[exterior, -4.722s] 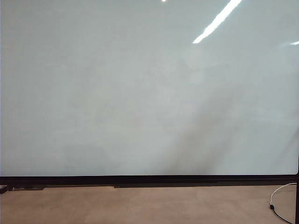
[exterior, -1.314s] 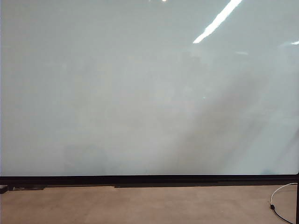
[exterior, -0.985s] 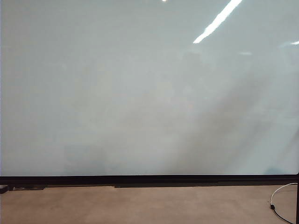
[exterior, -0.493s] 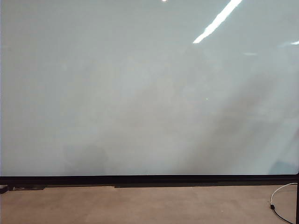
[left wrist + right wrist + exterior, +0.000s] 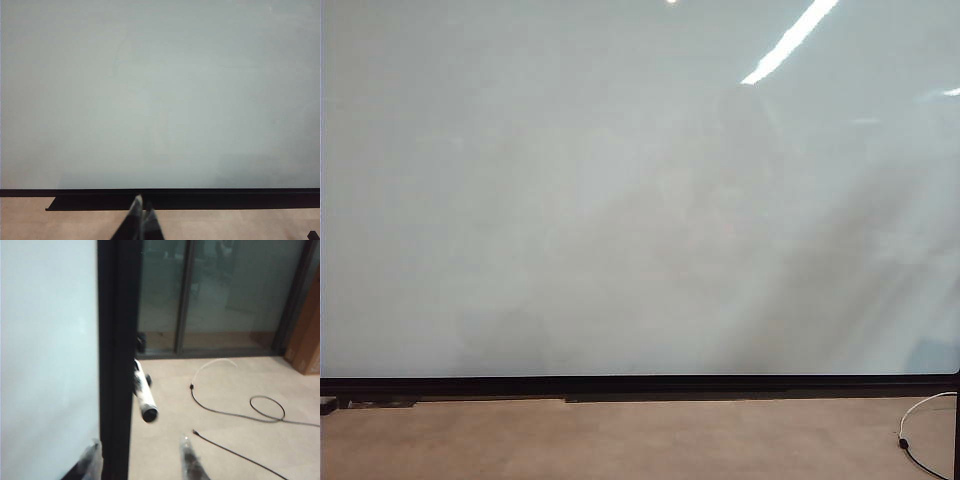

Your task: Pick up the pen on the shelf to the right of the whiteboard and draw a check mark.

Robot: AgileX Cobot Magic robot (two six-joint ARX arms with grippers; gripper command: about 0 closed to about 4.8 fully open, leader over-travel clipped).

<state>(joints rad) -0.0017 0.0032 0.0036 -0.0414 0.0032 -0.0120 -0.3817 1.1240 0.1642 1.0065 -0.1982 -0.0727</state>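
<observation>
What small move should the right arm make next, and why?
Probably ease the right gripper forward toward the pen until its open fingers straddle the barrel. The pen sticks out beside the whiteboard's black frame, ungripped, and the whiteboard carries no mark. The left gripper sits shut, away from it.

A white cable (image 5: 927,403) curls on the beige floor (image 5: 620,440); black cables (image 5: 240,412) trail across the floor before glass doors (image 5: 220,290), beside a brown cabinet (image 5: 306,335)
</observation>
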